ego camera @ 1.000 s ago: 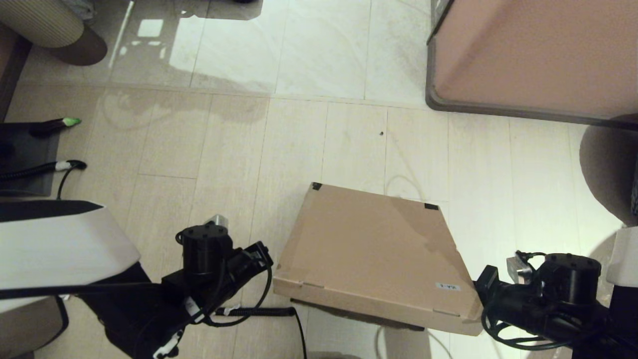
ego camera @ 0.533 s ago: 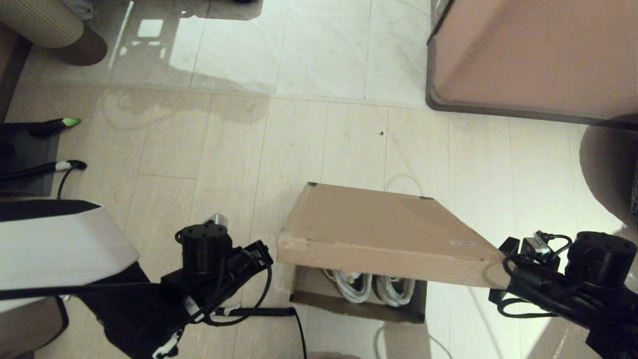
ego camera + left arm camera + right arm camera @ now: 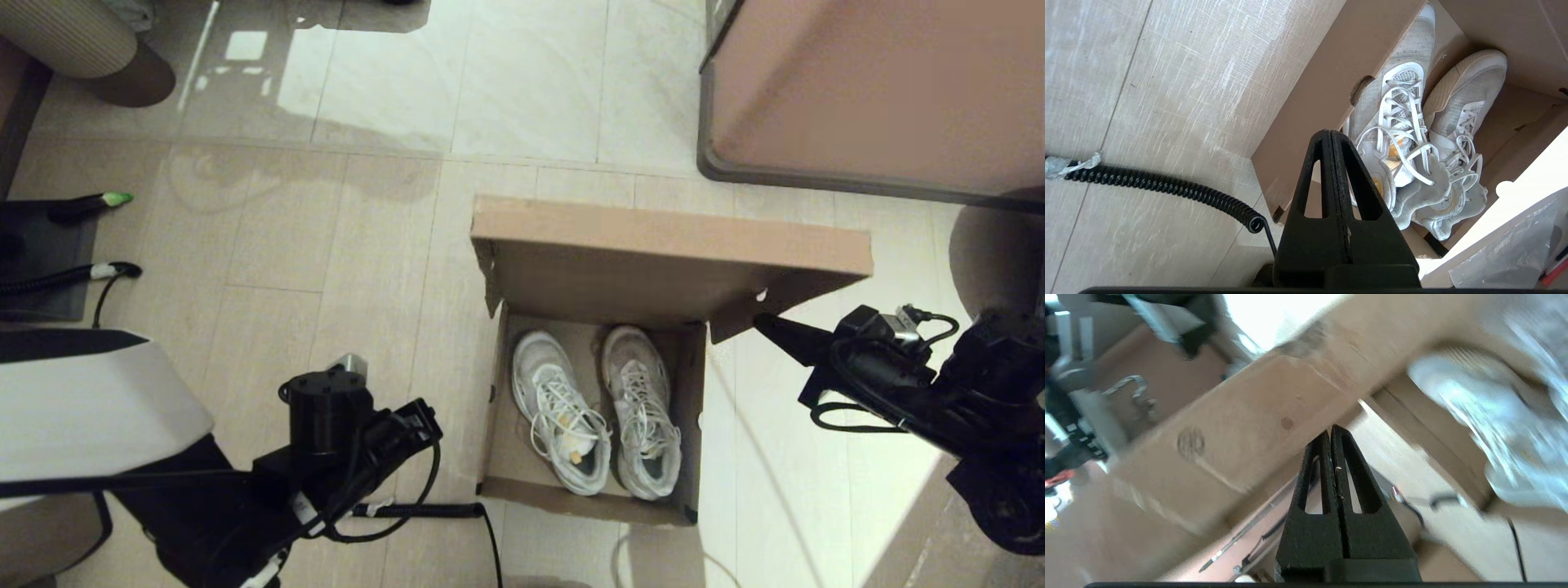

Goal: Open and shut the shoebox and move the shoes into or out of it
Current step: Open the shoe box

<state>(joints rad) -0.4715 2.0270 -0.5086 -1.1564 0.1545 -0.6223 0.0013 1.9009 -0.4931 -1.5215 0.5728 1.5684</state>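
Observation:
The brown shoebox stands open on the floor, its hinged lid raised upright at the far side. Both white lace-up shoes lie side by side inside, toes pointing away from me. My right gripper is shut and empty, its tip against the underside of the lid's right corner flap; the right wrist view shows the gripper touching the lid. My left gripper is shut and empty, hovering low by the box's near left corner, apart from the shoes.
A large pinkish-tan block with a grey rim fills the far right. A black coiled cable lies on the floor left of the box. Dark equipment sits at the left edge. Pale floor tiles stretch beyond the lid.
The lid has swung from closed to fully upright, pushed at its right corner by my right gripper, which rose and moved away from me. The shoes came into view. The left arm barely moved.

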